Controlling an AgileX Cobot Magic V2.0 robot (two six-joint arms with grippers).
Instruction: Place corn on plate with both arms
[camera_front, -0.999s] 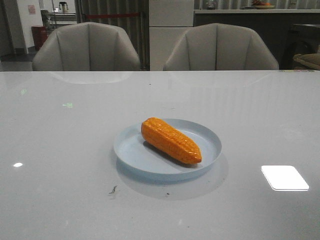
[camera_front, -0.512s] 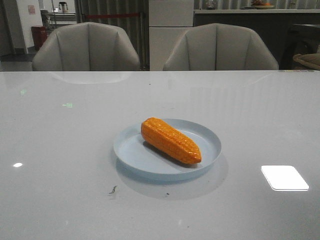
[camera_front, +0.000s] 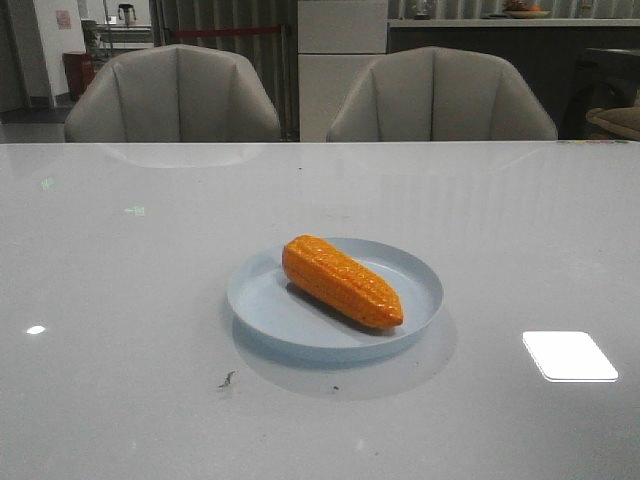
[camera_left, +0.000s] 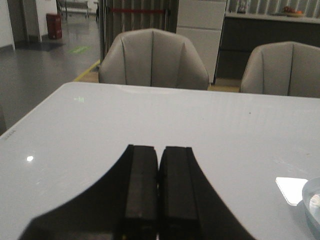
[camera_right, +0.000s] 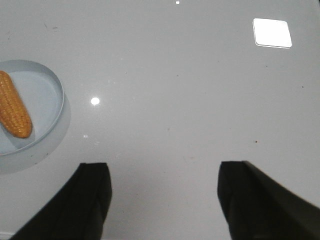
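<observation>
The orange-yellow corn lies slantwise inside the pale blue plate near the table's middle, its tapered end toward the front right. Neither arm shows in the front view. In the right wrist view the corn and plate sit off to one side, well apart from my right gripper, which stands wide open over bare table. My left gripper is shut with nothing between its fingers, and only a sliver of the plate shows at that view's edge.
Two grey chairs stand behind the far edge of the glossy grey table. A bright light reflection lies on the table at the front right. A small dark speck marks the surface before the plate.
</observation>
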